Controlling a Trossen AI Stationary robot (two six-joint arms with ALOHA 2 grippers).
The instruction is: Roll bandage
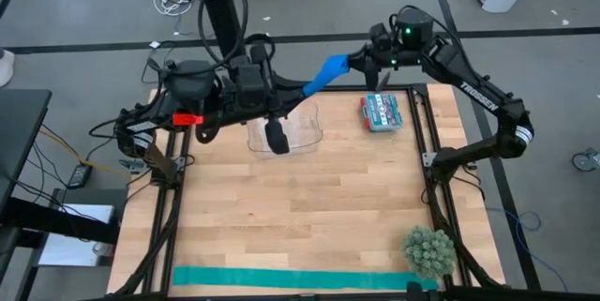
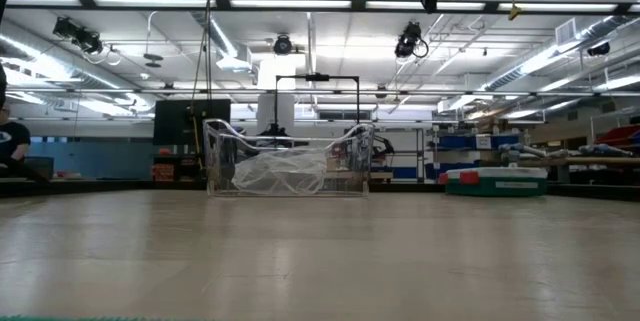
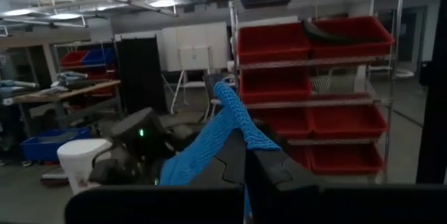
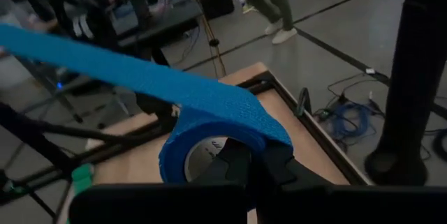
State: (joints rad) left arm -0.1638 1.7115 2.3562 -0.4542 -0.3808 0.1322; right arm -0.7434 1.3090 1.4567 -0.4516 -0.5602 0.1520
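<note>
Wooden table, seen from above, framed by dark rails. Both arms reach over its far edge, well above the surface.

Left arm: extends from the table's left far corner toward the centre. Its gripper is clenched on one end of the bandage; in the left wrist view the blue fabric emerges between the closed fingers and runs away toward the other arm.

Right arm: bends back from the right rail to the far edge. Its gripper is closed on the rolled end of the bandage; in the right wrist view the fingers pinch the wall of a small blue roll, with the loose strip leading off it toward the left arm.

Bandage: a royal-blue strip held taut in the air between the two grippers, beyond the far edge of the table and touching nothing on it. In the low view only its blue roll shows at the top edge, above the table.

Clear bin: transparent container near the far edge, centre, below the left arm; it holds crumpled clear plastic.

Teal strip: lies flat along the near edge.

Green spiky ball: near right corner, just beside the teal strip's end.

Packet: small teal and red pack, far right, beside the bin.
</note>
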